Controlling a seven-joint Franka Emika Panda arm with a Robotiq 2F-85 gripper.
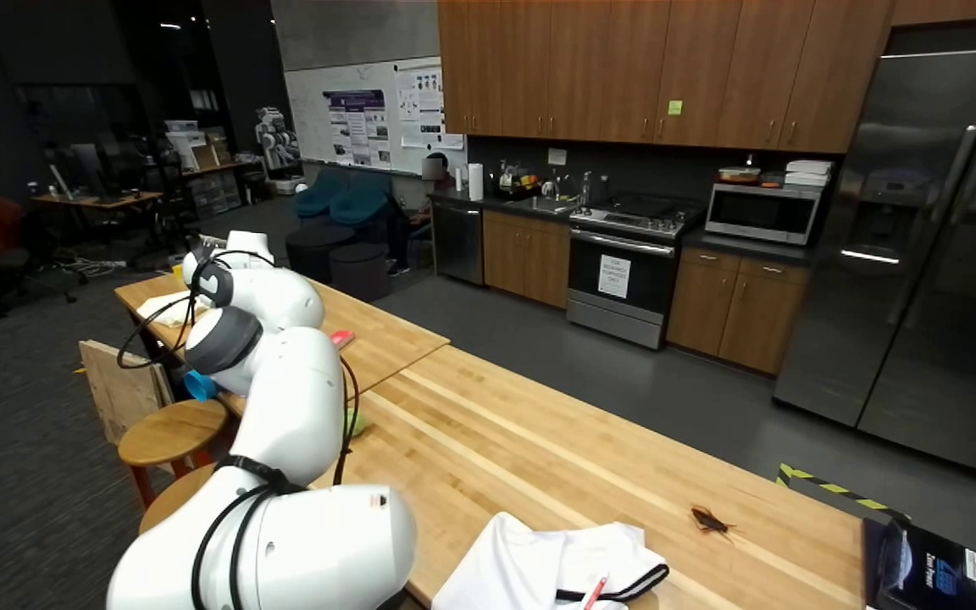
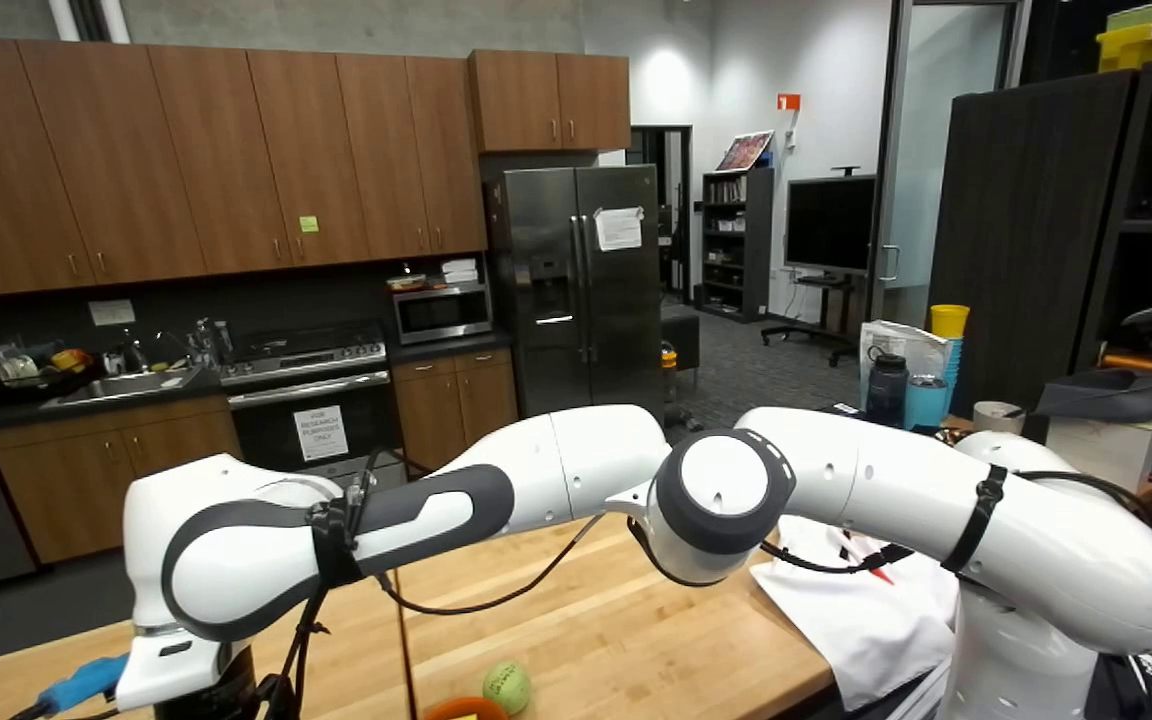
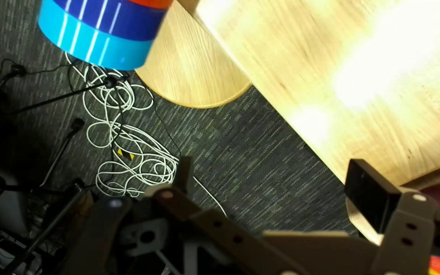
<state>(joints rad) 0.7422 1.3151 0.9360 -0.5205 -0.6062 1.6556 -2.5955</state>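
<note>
In the wrist view my gripper (image 3: 277, 181) stands open over the dark carpet beside a wooden table's edge, with nothing between its fingers (image 3: 372, 193). Nearest to it at the upper left is a banded stack, light blue, dark blue and red, perhaps nested cups (image 3: 101, 34), apart from the fingers. A blue cup (image 1: 200, 385) shows by the arm in an exterior view. A tennis ball (image 2: 507, 688) lies on the table by an orange rim (image 2: 466, 708), partly cut off. In both exterior views the gripper's fingertips are hidden or out of frame.
Wooden tables (image 1: 488, 407) run under the arm, with a white shirt (image 1: 556, 551), a red pen (image 1: 595, 590), a brown insect-like thing (image 1: 711, 520) and a dark box (image 1: 937, 563). Round stools (image 1: 173, 432) stand alongside. Coiled white cable (image 3: 128, 152) lies on the floor.
</note>
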